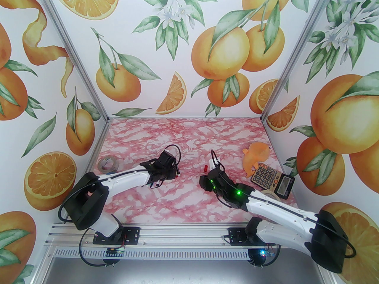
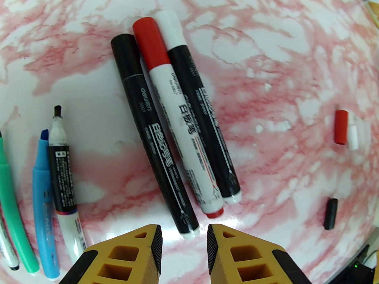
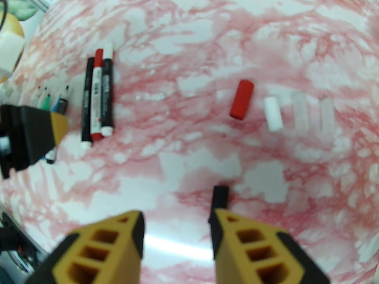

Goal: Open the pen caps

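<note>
The left claw point(image 2: 184, 237) is held parted and empty over three slim capped marker pens point(image 2: 183, 123), likely for uncapping; the right claw point(image 3: 176, 220) stands parted, empty, beside a short black plastic cap point(image 3: 221, 195).

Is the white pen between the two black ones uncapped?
No, the red cap sits closed on the far end of the white pen.

3 orange-and-leaf papered walls point(image 1: 177, 40) rise around the pink-marbled table point(image 1: 183, 135); 2 aluminium posts point(image 1: 74, 55) stand at its far corners.
</note>
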Tool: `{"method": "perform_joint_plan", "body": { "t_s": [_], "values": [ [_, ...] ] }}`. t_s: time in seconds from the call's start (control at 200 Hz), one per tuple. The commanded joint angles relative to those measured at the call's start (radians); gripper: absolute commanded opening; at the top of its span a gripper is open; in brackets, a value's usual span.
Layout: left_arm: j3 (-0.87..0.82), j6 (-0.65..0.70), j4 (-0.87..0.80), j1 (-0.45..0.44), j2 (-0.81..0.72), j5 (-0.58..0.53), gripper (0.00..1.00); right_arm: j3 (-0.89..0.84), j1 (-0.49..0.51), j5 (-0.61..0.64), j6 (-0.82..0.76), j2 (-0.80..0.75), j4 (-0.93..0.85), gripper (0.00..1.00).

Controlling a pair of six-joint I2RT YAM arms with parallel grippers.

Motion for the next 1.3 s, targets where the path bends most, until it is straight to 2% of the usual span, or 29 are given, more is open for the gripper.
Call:
{"method": "perform_joint_plan", "body": {
  "t_s": [0.0, 0.085, 0.35, 0.781, 1.296],
  "values": [
    [0.050, 0.032, -0.063, 0.004, 0.035, -0.062, 0.32, -0.016, 0.002, -0.006, -0.021, -0.024, -0.030, 0.43],
    [0.067, 0.046, -0.065, 0.004, 0.060, -0.068, 0.37, -0.018, 0.002, -0.007, -0.022, -0.030, -0.029, 0.43],
    [0.097, 0.064, -0.042, 0.004, 0.129, -0.056, 0.37, -0.027, 0.002, -0.010, -0.022, -0.030, -0.024, 0.43],
    [0.159, 0.078, -0.131, 0.018, 0.196, -0.106, 0.29, -0.030, 0.003, -0.007, -0.019, -0.041, -0.028, 0.43],
    [0.248, 0.091, -0.238, 0.035, 0.296, -0.152, 0.25, -0.024, 0.002, -0.007, -0.021, -0.049, -0.031, 0.43]
  ]
}}
